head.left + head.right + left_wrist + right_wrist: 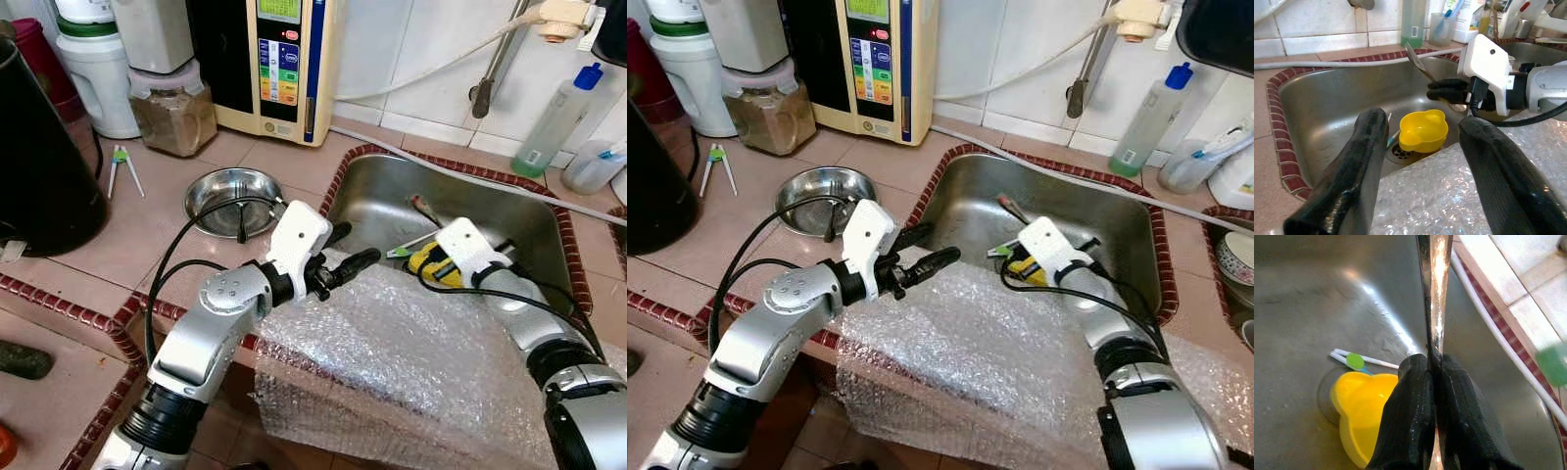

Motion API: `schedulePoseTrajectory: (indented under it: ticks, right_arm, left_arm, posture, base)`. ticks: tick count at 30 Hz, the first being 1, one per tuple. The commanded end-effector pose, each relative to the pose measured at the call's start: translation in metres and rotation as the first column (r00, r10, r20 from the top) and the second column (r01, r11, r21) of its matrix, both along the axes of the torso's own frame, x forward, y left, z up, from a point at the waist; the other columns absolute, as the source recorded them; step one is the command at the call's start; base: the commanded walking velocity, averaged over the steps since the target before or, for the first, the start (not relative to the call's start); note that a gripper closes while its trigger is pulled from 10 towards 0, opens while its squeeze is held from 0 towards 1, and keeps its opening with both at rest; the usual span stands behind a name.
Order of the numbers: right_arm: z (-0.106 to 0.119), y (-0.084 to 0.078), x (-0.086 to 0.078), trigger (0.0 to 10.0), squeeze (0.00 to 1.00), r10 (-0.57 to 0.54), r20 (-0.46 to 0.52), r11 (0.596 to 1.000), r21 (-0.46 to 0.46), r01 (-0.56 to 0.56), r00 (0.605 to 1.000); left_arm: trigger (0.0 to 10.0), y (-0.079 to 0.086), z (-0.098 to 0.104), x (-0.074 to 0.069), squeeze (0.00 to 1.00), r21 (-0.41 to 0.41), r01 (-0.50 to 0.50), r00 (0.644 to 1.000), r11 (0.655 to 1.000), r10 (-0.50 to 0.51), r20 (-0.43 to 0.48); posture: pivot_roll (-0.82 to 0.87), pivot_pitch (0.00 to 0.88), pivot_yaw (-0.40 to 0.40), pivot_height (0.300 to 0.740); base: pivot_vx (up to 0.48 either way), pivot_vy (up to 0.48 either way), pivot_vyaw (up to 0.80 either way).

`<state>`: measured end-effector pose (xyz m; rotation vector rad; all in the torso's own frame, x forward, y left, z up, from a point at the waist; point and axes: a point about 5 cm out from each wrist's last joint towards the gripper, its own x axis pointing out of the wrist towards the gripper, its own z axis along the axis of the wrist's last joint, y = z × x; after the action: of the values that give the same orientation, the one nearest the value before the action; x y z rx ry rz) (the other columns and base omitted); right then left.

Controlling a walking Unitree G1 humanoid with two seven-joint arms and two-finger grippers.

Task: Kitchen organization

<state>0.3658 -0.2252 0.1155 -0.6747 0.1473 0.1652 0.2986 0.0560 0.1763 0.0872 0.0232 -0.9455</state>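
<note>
The sink [534,235] holds a yellow bowl [1422,129] over its drain, and above it the right gripper [1432,374] pinches a thin metal utensil [1432,293] by its handle. That slim, slick handle could pivot or slip from the fingers and drop back in. The left gripper [1420,147] hovers at the sink's edge with fingers wide and empty.

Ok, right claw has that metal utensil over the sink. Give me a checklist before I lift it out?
1. Right claw shut on the long shiny metal utensil: ok.
2. Utensil's working end identified: cannot tell.
3. Yellow plastic bowl sits apart from the utensil, over the drain: ok.
4. Left claw open, hovering at the steel sink edge above the bubble wrap: ok.
5. Black cables near the right wrist free of snags: cannot tell.
</note>
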Motion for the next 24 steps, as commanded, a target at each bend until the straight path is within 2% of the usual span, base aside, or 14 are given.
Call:
schedulePoseTrajectory:
  ticks: [1, 10, 17, 18, 24]
  right_arm:
    - [0.002, -0.006, 0.001, 10.0, 1.00, -0.028, 0.002, 1.000, 0.013, 0.028, 1.000]
    - [0.008, -0.004, 0.004, 10.0, 1.00, -0.024, 0.020, 1.000, 0.000, 0.024, 1.000]
    - [0.002, -0.006, 0.004, 10.0, 1.00, -0.061, -0.058, 0.991, 0.112, 0.067, 0.996]
    - [0.001, -0.006, 0.004, 10.0, 1.00, -0.061, -0.073, 0.986, 0.150, 0.072, 0.995]
    - [0.011, -0.007, 0.007, 10.0, 1.00, -0.073, -0.036, 0.972, 0.221, 0.080, 0.997]
  left_arm:
    - [10.0, -0.004, 0.001, 0.000, 1.00, 0.008, 0.020, 1.000, 1.000, -0.020, 0.009]
    - [10.0, -0.008, 0.000, 0.001, 1.00, 0.007, 0.023, 1.000, 1.000, -0.023, 0.014]
    - [10.0, -0.006, -0.002, 0.001, 1.00, 0.014, 0.009, 1.000, 1.000, -0.009, 0.021]
    - [10.0, -0.005, -0.002, 0.001, 1.00, 0.014, 0.007, 1.000, 1.000, -0.007, 0.021]
    - [10.0, 0.000, -0.002, 0.003, 1.00, 0.007, -0.033, 0.999, 0.999, 0.033, 0.036]
  posture:
    - [0.08, 0.080, -0.028, 0.740]
    - [0.07, 0.069, -0.035, 0.740]
    - [0.07, 0.068, -0.041, 0.740]
    - [0.07, 0.069, -0.043, 0.740]
    - [0.07, 0.072, -0.049, 0.740]
  base:
    - [0.000, 0.000, 0.00]
    - [0.000, 0.000, 0.00]
    - [0.000, 0.000, 0.00]
    - [0.000, 0.000, 0.00]
    - [0.000, 0.000, 0.00]
